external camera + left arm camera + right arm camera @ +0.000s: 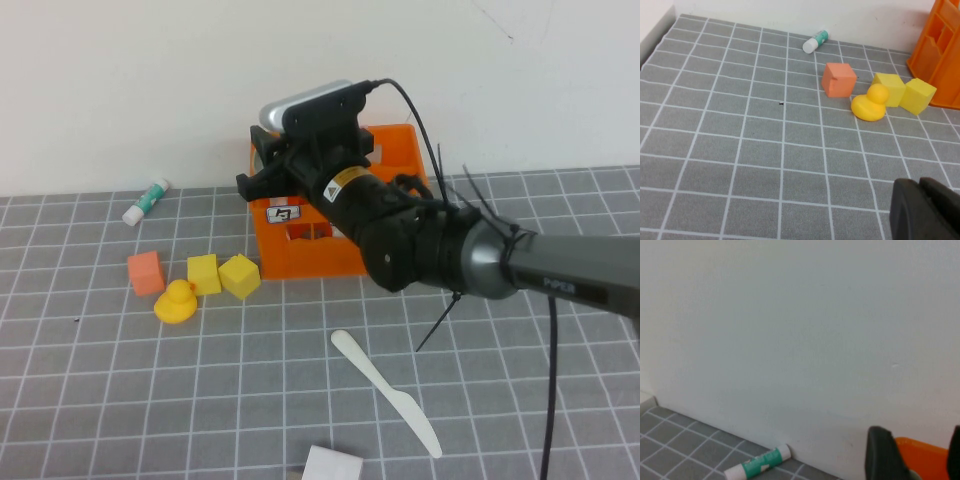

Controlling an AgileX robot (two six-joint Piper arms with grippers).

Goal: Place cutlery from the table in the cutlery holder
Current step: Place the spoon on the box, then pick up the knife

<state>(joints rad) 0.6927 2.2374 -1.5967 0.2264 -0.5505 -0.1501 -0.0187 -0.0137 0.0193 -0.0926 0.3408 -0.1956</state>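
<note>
Orange holder at the table's back, by the wall. Right gripper above its rim, fingers apart, nothing between. Cream knife flat, nearer the robot. Left gripper low over bare tiles, closed, empty.

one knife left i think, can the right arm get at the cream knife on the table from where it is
Probably yes. The cream knife lies alone on open table, nothing over it. The right gripper, open, is up over the cutlery holder; the left gripper is shut.
</note>
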